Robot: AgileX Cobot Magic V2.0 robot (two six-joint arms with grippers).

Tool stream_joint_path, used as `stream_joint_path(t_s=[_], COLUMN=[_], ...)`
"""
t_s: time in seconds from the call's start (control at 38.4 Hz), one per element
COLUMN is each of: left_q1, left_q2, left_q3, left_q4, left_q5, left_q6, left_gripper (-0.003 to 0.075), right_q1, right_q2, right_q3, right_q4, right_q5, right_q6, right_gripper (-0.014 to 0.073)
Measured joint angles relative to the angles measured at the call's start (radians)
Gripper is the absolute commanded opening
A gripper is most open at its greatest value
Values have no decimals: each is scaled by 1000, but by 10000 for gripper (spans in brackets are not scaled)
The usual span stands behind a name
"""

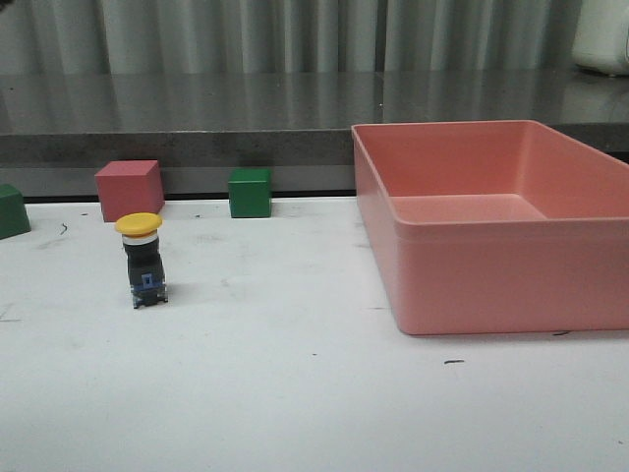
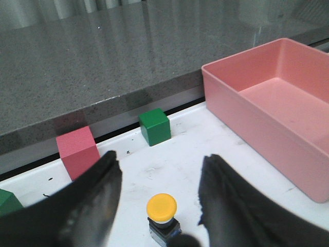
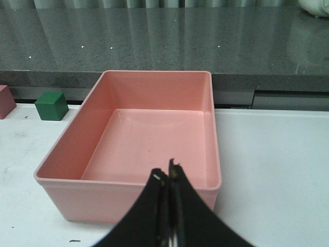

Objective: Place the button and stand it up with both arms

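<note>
The button (image 1: 143,259) stands upright on the white table at the left, yellow cap up, black body and grey-blue base below. It also shows in the left wrist view (image 2: 162,216). My left gripper (image 2: 159,163) is open and hangs above it, its fingers spread wide to either side, not touching it. My right gripper (image 3: 167,175) is shut and empty, held in front of the near wall of the pink bin (image 3: 128,193). Only a bit of my left gripper shows in the front view, at the top left corner.
The pink bin (image 1: 491,285) fills the right half of the table and holds nothing. A red cube (image 1: 130,190), a green cube (image 1: 250,193) and another green block (image 1: 12,210) stand along the back edge by a grey ledge.
</note>
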Motion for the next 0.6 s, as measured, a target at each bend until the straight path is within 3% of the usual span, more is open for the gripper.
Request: stream_joint_path(t_s=[0.08, 0.21, 0.42, 0.6], left_q1=[-19, -21, -21, -21], left_q2=[-119, -258, -435, -518], left_q3=[1, 1, 2, 2], left_q4=[-15, -23, -25, -79], left_q5=[86, 215, 415, 432], left_q6=[0, 0, 0, 0], left_gripper=[90, -20, -20, -20], right_q1=[0, 0, 0, 0], right_q2=[0, 0, 0, 0], right_q3=[0, 0, 0, 0], right_q4=[0, 0, 0, 0], right_q5=[0, 0, 0, 0], right_q6=[0, 0, 0, 0], right_gripper=[-63, -63, -63, -63])
